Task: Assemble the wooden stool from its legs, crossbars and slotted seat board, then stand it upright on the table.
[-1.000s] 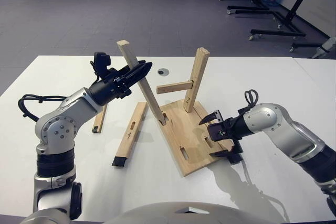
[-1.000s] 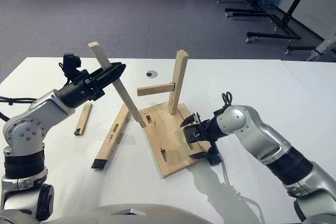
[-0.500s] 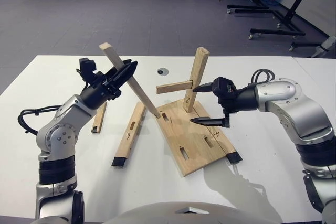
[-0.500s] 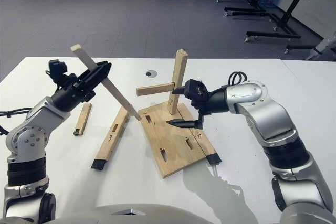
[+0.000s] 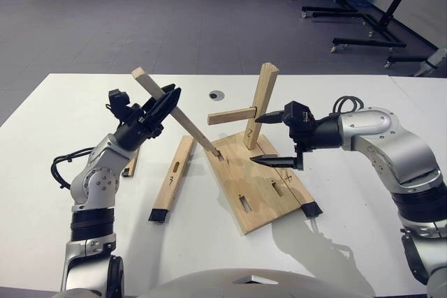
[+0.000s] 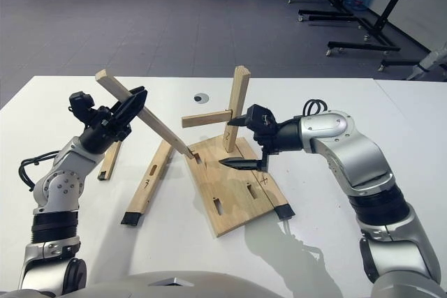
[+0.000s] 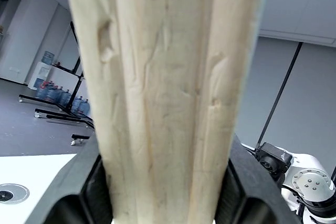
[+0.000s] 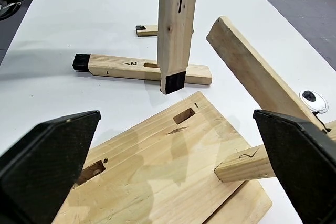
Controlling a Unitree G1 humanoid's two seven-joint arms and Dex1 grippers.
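Slotted seat board [image 5: 262, 204] lies flat (one leg [image 5: 260, 106] standing on it).

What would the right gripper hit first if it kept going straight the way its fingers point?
Probably the upright pale wooden leg with the crossbar: the open right gripper points at it. Depth is unclear; if it slips past, the slanted wooden leg in the left gripper is next.

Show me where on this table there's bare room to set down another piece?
The table is bare along its far right, beyond the right gripper, and along the near edge in front of the seat board and the lying leg. It is crowded in the middle, where the left gripper holds a slanted leg toward the board beside the standing leg.
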